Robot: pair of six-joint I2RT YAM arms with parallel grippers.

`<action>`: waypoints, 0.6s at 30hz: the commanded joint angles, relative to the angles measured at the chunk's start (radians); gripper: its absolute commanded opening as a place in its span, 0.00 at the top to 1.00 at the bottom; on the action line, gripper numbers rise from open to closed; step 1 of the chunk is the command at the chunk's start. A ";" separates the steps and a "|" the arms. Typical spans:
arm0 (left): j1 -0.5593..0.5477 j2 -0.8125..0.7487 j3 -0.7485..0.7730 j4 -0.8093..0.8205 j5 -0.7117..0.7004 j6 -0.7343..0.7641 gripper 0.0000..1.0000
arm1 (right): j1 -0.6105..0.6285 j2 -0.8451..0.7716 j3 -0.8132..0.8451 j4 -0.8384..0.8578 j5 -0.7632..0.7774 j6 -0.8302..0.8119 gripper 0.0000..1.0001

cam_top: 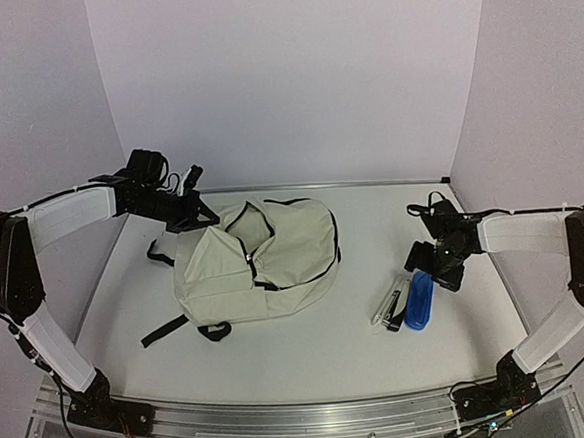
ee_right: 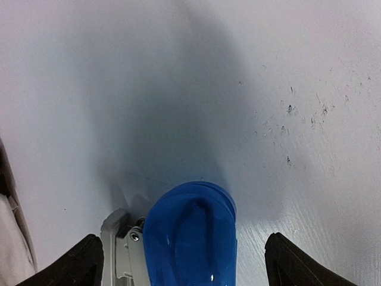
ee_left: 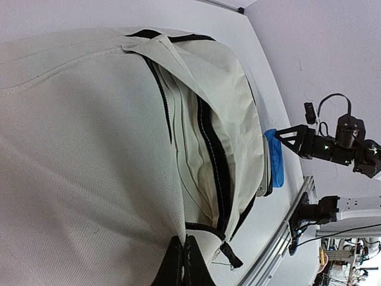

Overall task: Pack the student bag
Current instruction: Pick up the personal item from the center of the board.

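1. Two claws here: your left claw [ee_left: 184,265] is pinched tight on the student bag [cam_top: 265,261].
2. It's lying unzipped, mid-table [cam_top: 312,363].
3. Your right claw [ee_right: 187,259] is spread wide, straddling a blue case [ee_right: 190,226], gripping nothing.

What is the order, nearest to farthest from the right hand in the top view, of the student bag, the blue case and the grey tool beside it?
1. the blue case: right under the right hand, between its open fingers.
2. the grey tool: lying against the case's left side.
3. the student bag: mid-table, well over towards the left arm.
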State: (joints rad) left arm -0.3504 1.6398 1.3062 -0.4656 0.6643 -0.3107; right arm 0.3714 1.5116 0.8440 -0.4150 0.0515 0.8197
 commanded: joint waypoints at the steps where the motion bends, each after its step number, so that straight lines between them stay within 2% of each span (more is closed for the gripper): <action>1: 0.001 -0.083 0.003 0.066 0.082 0.019 1.00 | 0.003 0.023 0.023 -0.013 0.044 -0.017 0.10; 4: 0.000 -0.079 0.002 0.070 0.089 0.015 1.00 | 0.003 0.060 0.018 -0.011 0.061 -0.021 0.13; 13: 0.001 -0.077 0.002 0.072 0.095 0.014 1.00 | 0.004 0.126 0.019 0.025 0.058 -0.037 0.32; 18: 0.001 -0.076 0.002 0.071 0.095 0.018 1.00 | 0.003 0.130 0.017 0.030 0.064 -0.041 0.54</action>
State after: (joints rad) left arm -0.3496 1.6352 1.3001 -0.4606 0.6815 -0.3106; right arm 0.3717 1.6363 0.8444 -0.3963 0.0881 0.7842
